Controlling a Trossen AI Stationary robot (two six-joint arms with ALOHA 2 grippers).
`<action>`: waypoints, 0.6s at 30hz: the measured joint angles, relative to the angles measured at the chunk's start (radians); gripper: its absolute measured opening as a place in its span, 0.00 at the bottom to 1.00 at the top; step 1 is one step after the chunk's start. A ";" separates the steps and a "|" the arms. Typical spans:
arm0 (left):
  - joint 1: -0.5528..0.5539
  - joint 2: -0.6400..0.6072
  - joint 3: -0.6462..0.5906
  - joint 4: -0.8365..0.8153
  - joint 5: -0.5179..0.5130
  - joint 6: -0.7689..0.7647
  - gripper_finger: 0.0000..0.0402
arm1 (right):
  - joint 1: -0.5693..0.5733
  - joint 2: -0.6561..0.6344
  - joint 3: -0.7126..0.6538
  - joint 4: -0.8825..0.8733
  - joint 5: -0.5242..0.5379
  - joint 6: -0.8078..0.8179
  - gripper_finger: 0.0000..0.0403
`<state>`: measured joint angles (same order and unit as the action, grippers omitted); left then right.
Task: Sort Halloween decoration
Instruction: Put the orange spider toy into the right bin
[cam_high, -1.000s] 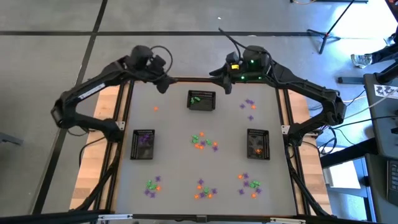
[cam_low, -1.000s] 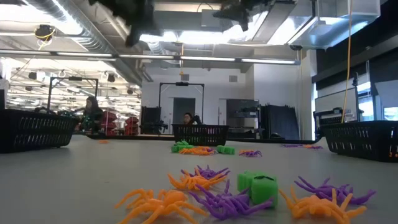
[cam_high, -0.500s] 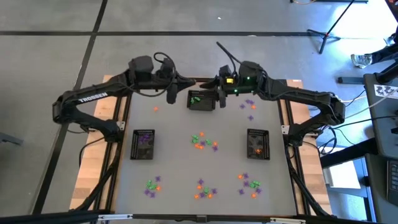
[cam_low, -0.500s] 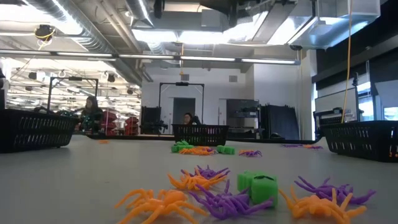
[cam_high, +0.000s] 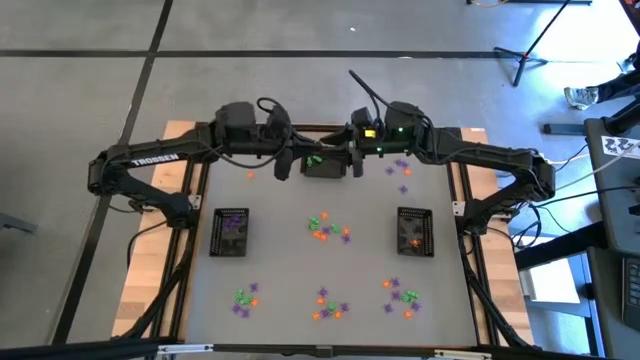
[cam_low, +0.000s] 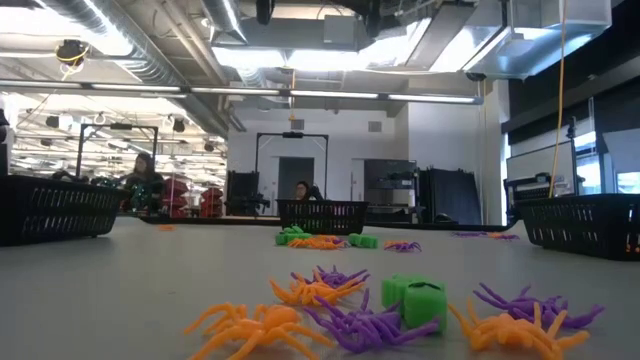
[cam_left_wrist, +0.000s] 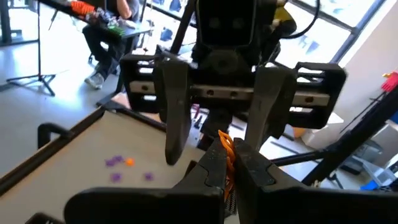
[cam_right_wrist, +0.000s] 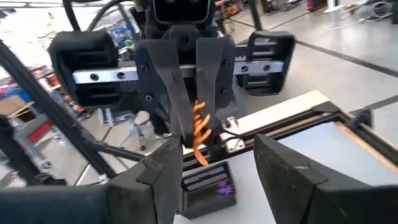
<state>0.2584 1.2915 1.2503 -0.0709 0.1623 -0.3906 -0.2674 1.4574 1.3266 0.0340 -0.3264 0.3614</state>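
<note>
My left gripper (cam_high: 288, 160) is shut on an orange Halloween decoration, a small spider (cam_right_wrist: 199, 134), high above the far mesh basket (cam_high: 323, 163), which holds green pieces. My right gripper (cam_high: 353, 158) faces it from the table's right, level and open, a short way off with nothing between its fingers (cam_left_wrist: 175, 109). Clusters of purple, green and orange trinkets lie at the table's centre (cam_high: 328, 228) and along the near edge (cam_low: 340, 312). My left gripper pinches the orange spider's upper part (cam_left_wrist: 226, 149) between its two fingertips (cam_right_wrist: 184, 102). The fingers reach level from the table's left. The spider's legs (cam_right_wrist: 200, 152) hang below the fingers, lifted clear above the far basket.
A basket with purple pieces (cam_high: 231, 232) stands at the left, one with orange pieces (cam_high: 414, 232) at the right. More trinkets lie at the far right (cam_high: 401, 172), near left (cam_high: 245, 296) and near right (cam_high: 402, 296). People sit in the room behind (cam_low: 145, 180).
Both grippers have come together over the far basket: my left one has swung toward the table's right and tipped level, my right one toward the table's left. Their fingertips now face each other. The trinkets on the table have stayed put.
</note>
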 joint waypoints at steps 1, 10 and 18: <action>0.000 0.000 0.000 0.005 0.001 0.000 0.00 | 0.000 0.000 0.000 0.000 -0.001 0.000 0.48; 0.000 -0.001 0.000 0.037 0.008 0.001 0.00 | -0.001 0.001 0.000 -0.009 0.001 0.000 0.48; 0.000 -0.001 0.000 0.037 0.012 0.004 0.00 | -0.001 0.001 0.000 -0.006 0.001 -0.003 0.48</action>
<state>0.2588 1.2903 1.2507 -0.0341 0.1741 -0.3861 -0.2680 1.4586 1.3262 0.0276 -0.3256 0.3584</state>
